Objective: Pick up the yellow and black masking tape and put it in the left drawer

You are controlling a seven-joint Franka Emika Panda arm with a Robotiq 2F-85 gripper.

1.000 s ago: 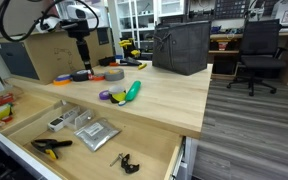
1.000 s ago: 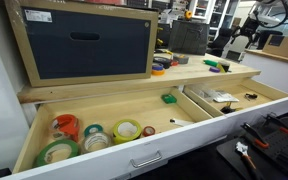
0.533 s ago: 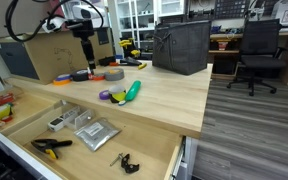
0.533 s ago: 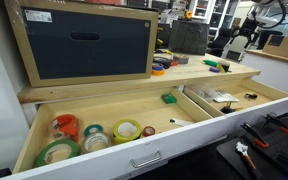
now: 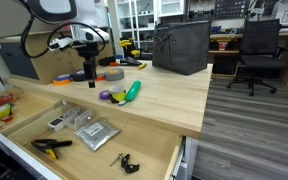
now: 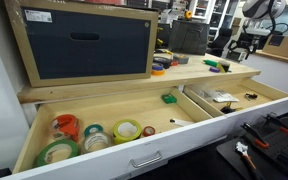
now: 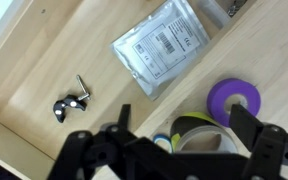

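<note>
The yellow and black masking tape (image 7: 192, 128) lies on the wooden tabletop next to the purple tape roll (image 7: 234, 100), near the table's front edge. It also shows in an exterior view (image 5: 116, 98). My gripper (image 7: 184, 120) is open and empty, and in the wrist view the tape shows between its dark fingers (image 7: 122, 118). In an exterior view the gripper (image 5: 89, 77) hangs above the table, behind the tape. The right drawer (image 5: 24, 125) is pulled out below the table edge and holds a silver packet (image 7: 169, 45).
An orange tape roll (image 5: 62, 78) and a grey roll (image 5: 112, 73) lie behind the gripper. A green object (image 5: 132, 90) lies beside the purple roll. A black bin (image 5: 181, 47) stands at the back. The wider drawer (image 6: 29, 150) holds several tape rolls.
My gripper has come almost straight down over the table, toward the purple and yellow-black tapes. It stays open.
</note>
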